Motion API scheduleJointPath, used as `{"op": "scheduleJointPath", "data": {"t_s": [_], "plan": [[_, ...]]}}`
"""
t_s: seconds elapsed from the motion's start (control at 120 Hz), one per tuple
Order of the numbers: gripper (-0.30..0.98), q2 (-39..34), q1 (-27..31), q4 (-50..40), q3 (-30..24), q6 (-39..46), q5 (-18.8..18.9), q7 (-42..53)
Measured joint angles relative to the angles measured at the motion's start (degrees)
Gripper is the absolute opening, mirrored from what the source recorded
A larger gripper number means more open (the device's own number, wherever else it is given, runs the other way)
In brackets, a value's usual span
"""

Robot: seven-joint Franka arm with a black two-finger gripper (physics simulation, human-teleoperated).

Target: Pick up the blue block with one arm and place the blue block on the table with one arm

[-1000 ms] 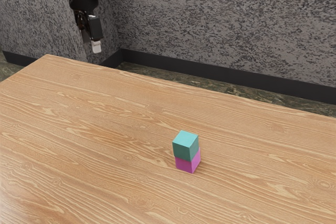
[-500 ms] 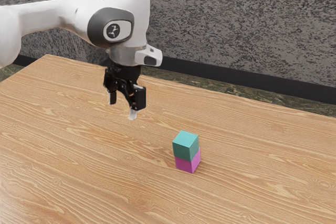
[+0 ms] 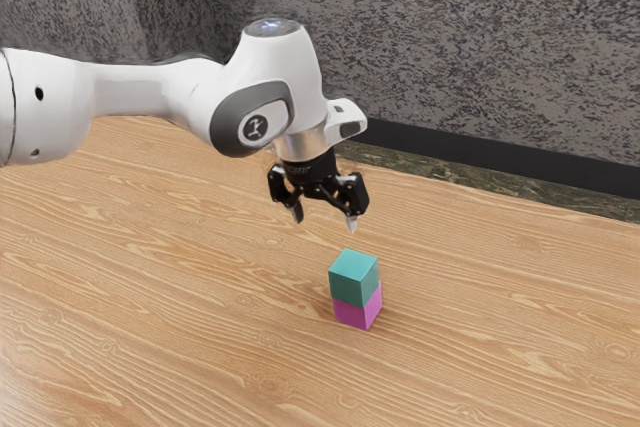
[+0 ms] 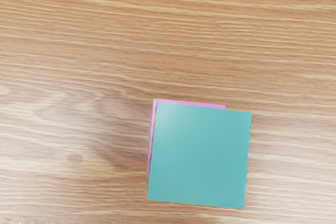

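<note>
The gripper (image 3: 324, 219) has its fingers wide apart. The teal block (image 3: 354, 278) is probably light and rigid; clamp opposite sides, above the top edges of the magenta block (image 3: 357, 314)

An indoor room is shown, though whether it is a lab, a workshop or a home cannot be told. Beyond the wood-grained worktop (image 3: 480, 347), a wall (image 3: 450, 27) is seen, covered in mottled grey and edged along its foot by a dark skirting board (image 3: 480, 151). Between that board and the worktop, a strip of dark, marble-like floor (image 3: 480, 177) is left visible. Over the worktop, a white robot arm (image 3: 140, 89) is extended.
</note>
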Motion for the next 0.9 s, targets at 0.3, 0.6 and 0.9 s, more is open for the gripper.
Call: {"op": "scheduleJointPath", "data": {"t_s": [0.3, 0.6, 0.9], "plan": [[0.69, 8.3, -1.2, 2.6, -0.2, 3.4, 5.4, -11.5], [0.69, 10.5, -1.7, 3.1, -0.2, 4.3, 6.9, -11.2], [0.69, 13.3, -2.4, 4.0, -1.0, 4.6, 6.7, -4.8]]}}
